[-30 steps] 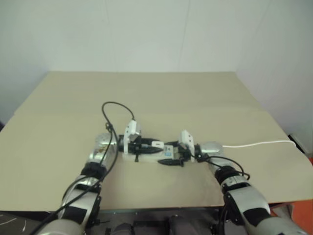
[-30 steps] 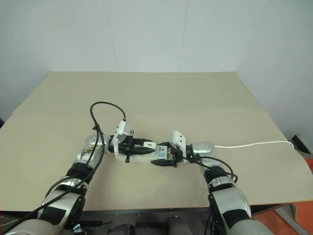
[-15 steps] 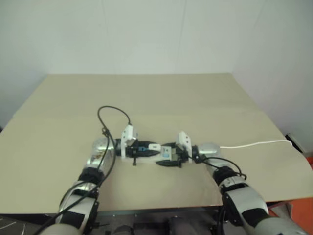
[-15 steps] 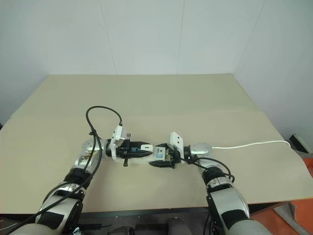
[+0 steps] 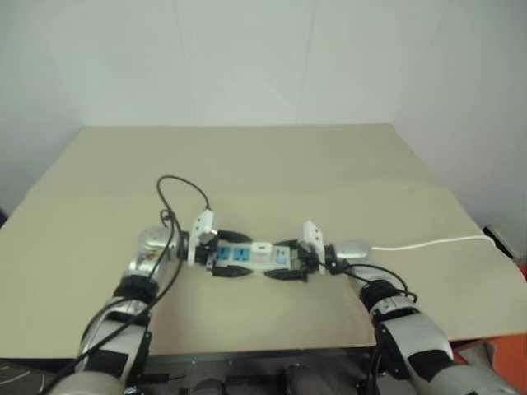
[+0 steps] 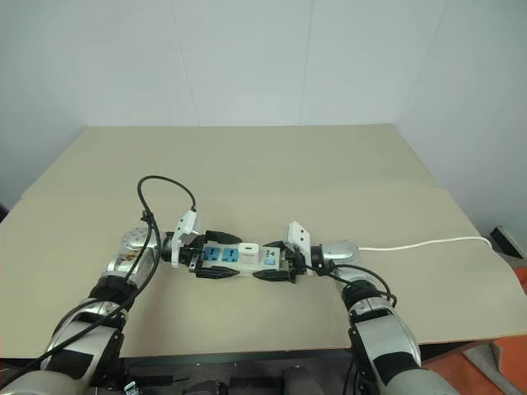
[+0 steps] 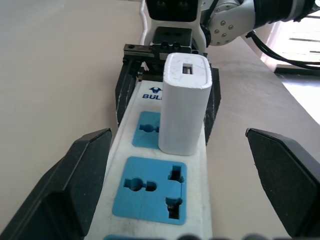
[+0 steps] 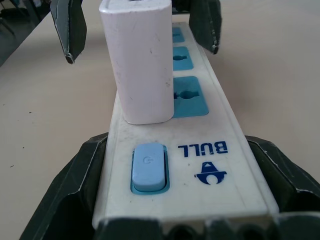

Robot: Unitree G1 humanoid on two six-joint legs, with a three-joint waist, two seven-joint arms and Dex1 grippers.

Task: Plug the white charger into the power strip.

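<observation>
The power strip (image 6: 222, 262) lies flat on the tan table, its blue sockets facing up. The white charger (image 7: 185, 102) stands upright in the socket nearest the switch (image 8: 148, 166). My left gripper (image 6: 210, 257) is open, one black finger (image 7: 75, 180) on each side of the strip, apart from the charger and over the free sockets. My right gripper (image 6: 276, 265) is shut on the strip's switch end, its fingers (image 8: 80, 190) pressed against both long sides.
The strip's thin white cable (image 6: 428, 243) runs right across the table to its edge. A black cable loop (image 6: 165, 185) rises from my left wrist. Open tabletop (image 6: 263, 164) stretches behind the strip, up to a white wall.
My left gripper has let go of the charger, opened wide and drawn back to the left along the strip. The charger stays standing in its socket. The right gripper has not moved.
</observation>
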